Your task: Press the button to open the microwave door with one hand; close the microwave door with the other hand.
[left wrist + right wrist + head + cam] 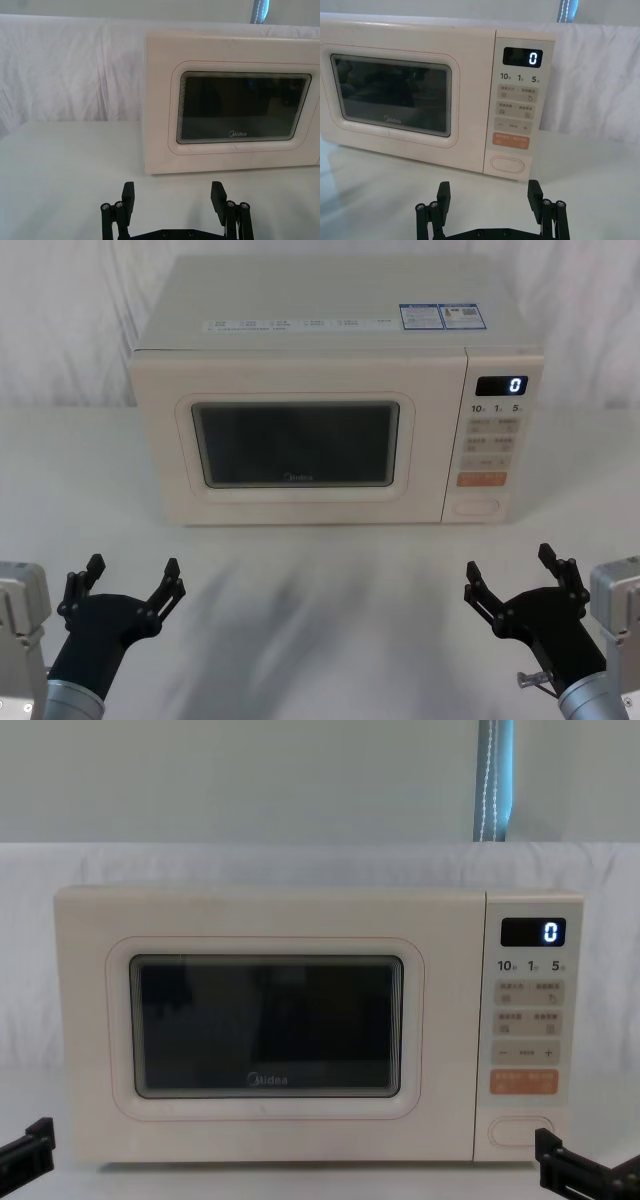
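A cream microwave stands at the back of the white table, its door (295, 445) shut flush with the body; the dark window and Midea logo show on the door (265, 1030) (240, 107) (395, 95). The wide cream pill-shaped button (477, 507) (507, 164) (520, 1130) sits at the bottom of the control panel, below the orange key. My left gripper (130, 585) (172, 200) hovers open near the table's front left, well short of the door. My right gripper (515, 580) (490, 197) is open at the front right, in line with the button but apart from it.
The panel display (502, 385) reads 0. A white draped cloth (70, 70) hangs behind the table. Bare white tabletop (320, 590) lies between the grippers and the microwave.
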